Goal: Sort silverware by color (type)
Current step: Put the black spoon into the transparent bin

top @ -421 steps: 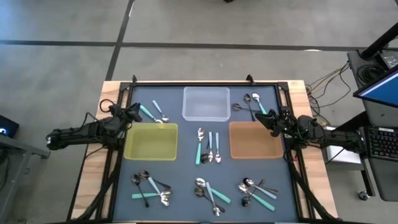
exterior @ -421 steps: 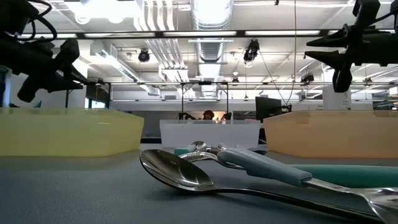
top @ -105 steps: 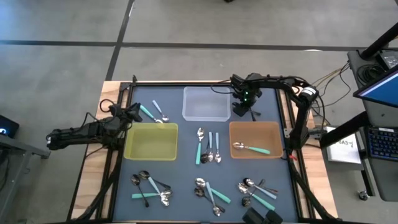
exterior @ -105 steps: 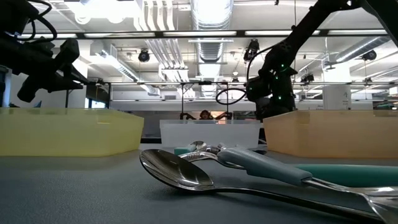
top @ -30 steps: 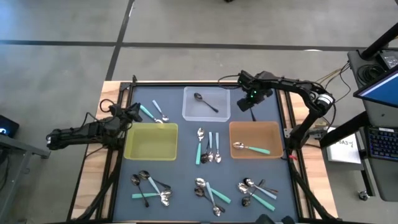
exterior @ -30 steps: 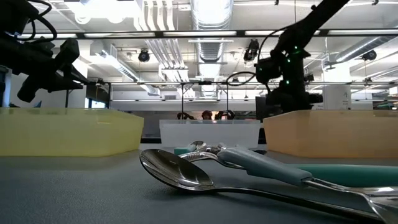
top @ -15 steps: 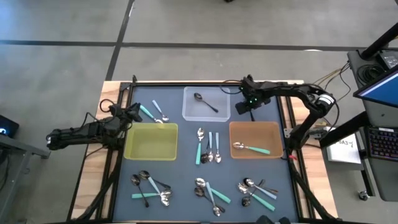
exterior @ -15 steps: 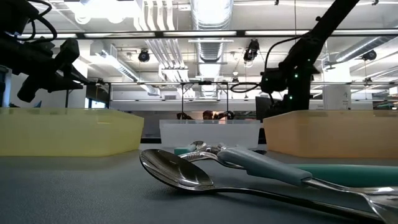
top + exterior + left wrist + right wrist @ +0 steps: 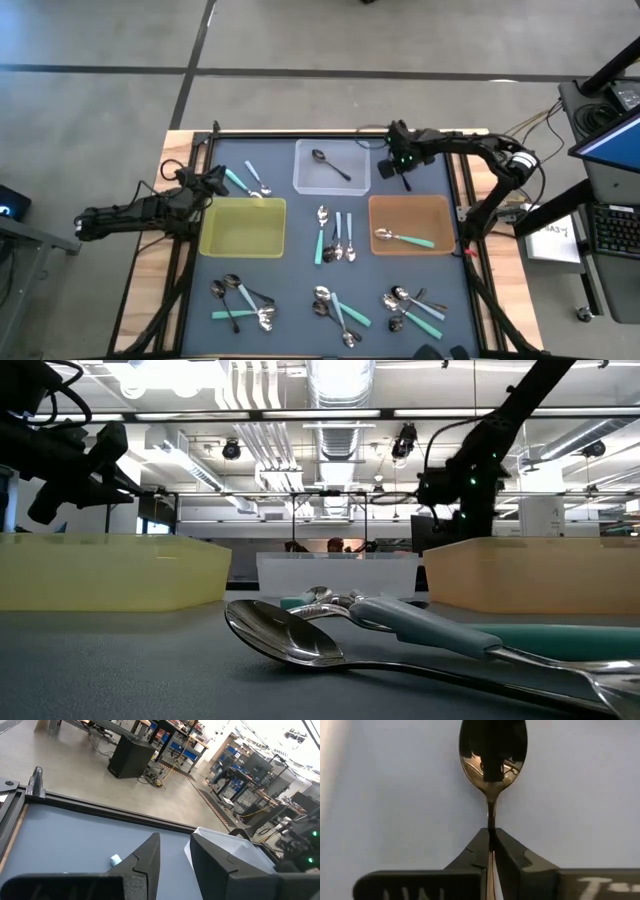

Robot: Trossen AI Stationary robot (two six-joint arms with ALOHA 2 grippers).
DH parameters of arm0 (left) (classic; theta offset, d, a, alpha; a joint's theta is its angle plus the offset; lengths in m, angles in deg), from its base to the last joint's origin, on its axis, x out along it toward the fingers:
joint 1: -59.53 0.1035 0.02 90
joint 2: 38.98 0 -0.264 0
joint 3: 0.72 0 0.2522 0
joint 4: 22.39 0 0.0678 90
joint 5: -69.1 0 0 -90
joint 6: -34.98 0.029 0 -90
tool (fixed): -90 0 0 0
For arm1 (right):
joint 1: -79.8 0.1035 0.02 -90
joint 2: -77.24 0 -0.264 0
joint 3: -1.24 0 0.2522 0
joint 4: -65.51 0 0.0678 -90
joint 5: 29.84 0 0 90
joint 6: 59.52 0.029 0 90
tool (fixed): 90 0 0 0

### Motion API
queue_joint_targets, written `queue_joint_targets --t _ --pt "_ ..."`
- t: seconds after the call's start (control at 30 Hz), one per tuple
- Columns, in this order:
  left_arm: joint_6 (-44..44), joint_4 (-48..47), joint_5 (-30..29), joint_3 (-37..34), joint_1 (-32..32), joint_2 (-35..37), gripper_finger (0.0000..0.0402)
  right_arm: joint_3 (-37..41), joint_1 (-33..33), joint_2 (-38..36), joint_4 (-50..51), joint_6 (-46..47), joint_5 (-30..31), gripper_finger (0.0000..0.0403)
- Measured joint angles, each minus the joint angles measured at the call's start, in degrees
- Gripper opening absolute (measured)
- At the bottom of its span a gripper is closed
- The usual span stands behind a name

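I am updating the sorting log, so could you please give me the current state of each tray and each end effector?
Clear tray: holds one dark spoon.
Orange-brown tray: holds one teal-handled spoon.
Yellow tray: nothing visible inside.
Right end effector: shut on a dark spoon's handle, beside the clear tray.
Left end effector: partly open, holding nothing, at the table's left edge.

A dark metal spoon (image 9: 492,750) sits pinched at its handle, upper right of centre. One dark spoon (image 9: 331,164) lies upper centre; mixed silverware (image 9: 336,237) clusters centre and along the bottom.
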Motion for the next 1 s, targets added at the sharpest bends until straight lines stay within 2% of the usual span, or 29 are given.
queue_joint_targets --t 0.23,0.4,0.57,0.67,0.77,1.0 --pt "0.0 0.02 0.0 0.0 0.0 0.01 0.0089 -12.06 2.13 -3.81 0.25 0.78 2.97 0.0009" --pt "0.0 0.0 0.0 0.0 -0.02 0.02 0.0089 -19.56 8.69 -3.77 -4.65 -2.85 2.74 0.0009" --pt "0.0 0.01 0.0 0.0 -0.01 0.01 0.0089 -22.31 17.43 -0.69 -9.34 -5.26 2.71 0.0009" --pt "0.0 0.02 0.0 0.0 0.0 0.01 0.0089 -23.04 20.9 2.01 -10.69 -5.21 5.76 0.0009" --pt "0.0 0.02 0.0 0.0 -0.02 0.0 0.0089 -23.76 22.99 5.53 -10.49 -5.24 8.41 0.0009" --pt "0.0 0.0 0.0 0.0 0.0 0.01 0.0089 -25.56 24.43 10.96 -11.9 0.54 8.3 0.0034"
